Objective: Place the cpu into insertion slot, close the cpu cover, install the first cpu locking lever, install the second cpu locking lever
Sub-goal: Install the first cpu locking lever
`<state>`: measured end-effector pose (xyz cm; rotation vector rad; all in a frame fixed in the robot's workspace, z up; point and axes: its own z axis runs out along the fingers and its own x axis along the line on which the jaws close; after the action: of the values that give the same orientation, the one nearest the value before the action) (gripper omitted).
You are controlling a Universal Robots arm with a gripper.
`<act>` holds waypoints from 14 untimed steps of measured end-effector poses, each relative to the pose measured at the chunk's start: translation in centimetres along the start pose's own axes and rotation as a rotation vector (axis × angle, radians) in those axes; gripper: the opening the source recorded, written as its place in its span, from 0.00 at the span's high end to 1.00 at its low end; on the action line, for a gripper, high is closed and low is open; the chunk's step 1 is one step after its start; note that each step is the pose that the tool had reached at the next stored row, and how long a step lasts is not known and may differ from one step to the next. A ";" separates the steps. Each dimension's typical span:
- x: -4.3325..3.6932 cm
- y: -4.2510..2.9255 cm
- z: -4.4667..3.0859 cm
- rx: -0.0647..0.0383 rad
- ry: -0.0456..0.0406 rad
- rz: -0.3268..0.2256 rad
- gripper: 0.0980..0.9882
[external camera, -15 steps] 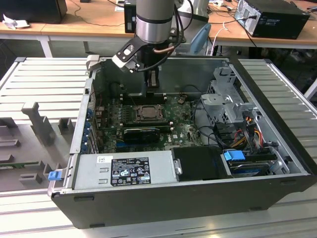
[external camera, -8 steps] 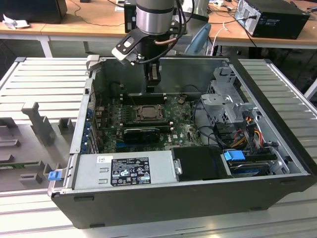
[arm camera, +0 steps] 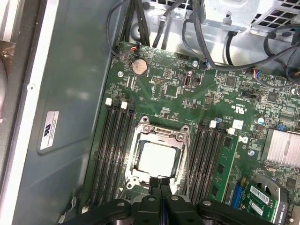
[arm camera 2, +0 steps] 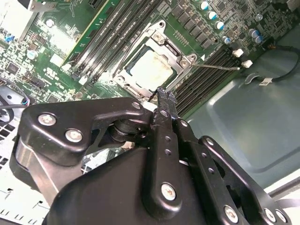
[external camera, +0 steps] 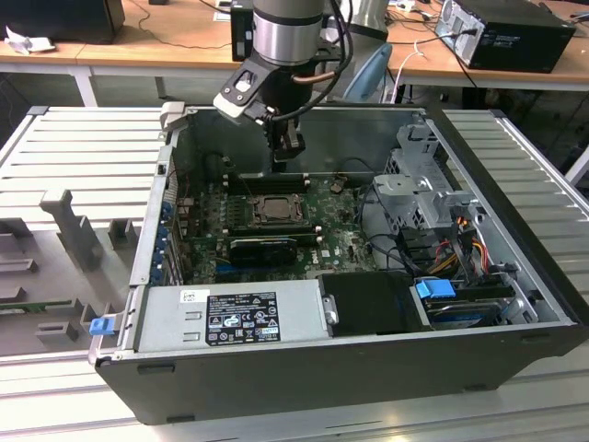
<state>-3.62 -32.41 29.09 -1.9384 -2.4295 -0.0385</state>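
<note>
Open computer case [external camera: 368, 368] on ribbed grey surface [external camera: 83, 138]. Arm [external camera: 285, 32] comes down near vertical over the case's far side, wrist pointing down at green motherboard [external camera: 345, 241]. End effector [arm camera: 159, 182] has fingers pressed together, nothing pinched, tips just beside the insertion slot [arm camera: 140, 123] edge; contact unclear. Cpu cover [arm camera: 161, 133] lies flat on the slot, framing the cpu [arm camera: 157, 157]. Cpu sits in slot, square, flat, pale face up

The tool [arm camera 2: 162, 97] — tips pressed together — hangs just beside the cpu cover [arm camera 2: 174, 50] framing the cpu [arm camera 2: 151, 70].
</note>
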 end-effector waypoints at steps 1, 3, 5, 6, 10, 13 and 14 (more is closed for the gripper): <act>0.00 0.00 0.00 0.000 0.0000 -0.005 0.99; 0.00 0.00 0.00 0.001 0.0000 -0.020 0.99; 0.00 0.00 0.00 0.001 0.0000 -0.029 0.99; 0.00 0.00 0.00 0.001 0.0000 -0.034 0.99; 0.00 0.00 0.00 0.002 0.0000 -0.049 0.99; 0.00 0.00 0.01 0.003 -0.0001 -0.068 0.99; 0.00 0.00 0.01 0.003 -0.0001 -0.074 0.99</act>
<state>-3.62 -32.41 29.08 -1.8466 -2.4989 -0.0366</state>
